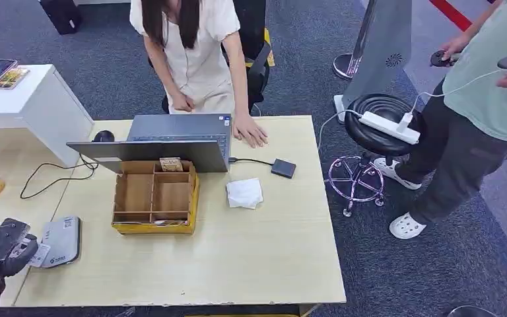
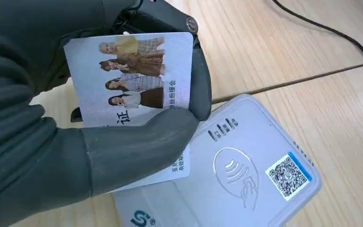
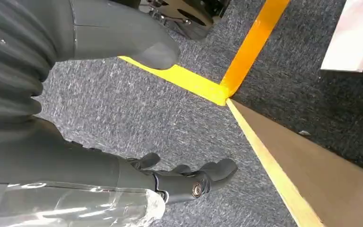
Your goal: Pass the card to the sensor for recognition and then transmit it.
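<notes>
- Card [image 2: 132, 90]: pinched in left robot hand [image 2: 75, 118], just over sensor [image 2: 246, 175] at its edge.
- Step judged: presenting for recognition; next, centre card over sensor's wave mark.
- Right robot hand [image 3: 123, 109]: empty, fingers apart, above floor.

A glossy, smooth finish is being shown by the card [image 2: 132, 80], which looks like printed plastic. The sensor [image 2: 246, 175] is looking like smooth pale grey plastic with a light sheen. The left hand [image 2: 99, 142] is being covered by matt grey rubber-like material, with ribbed folds. The table [image 1: 264, 257] is being seen as light wood with a smooth matt grain. The box [image 1: 153, 197] is looking like matt brown cardboard. The carpet [image 3: 137, 123] is appearing as rough grey cloth, and glossy yellow tape [image 3: 246, 52] is being seen on it.
</notes>
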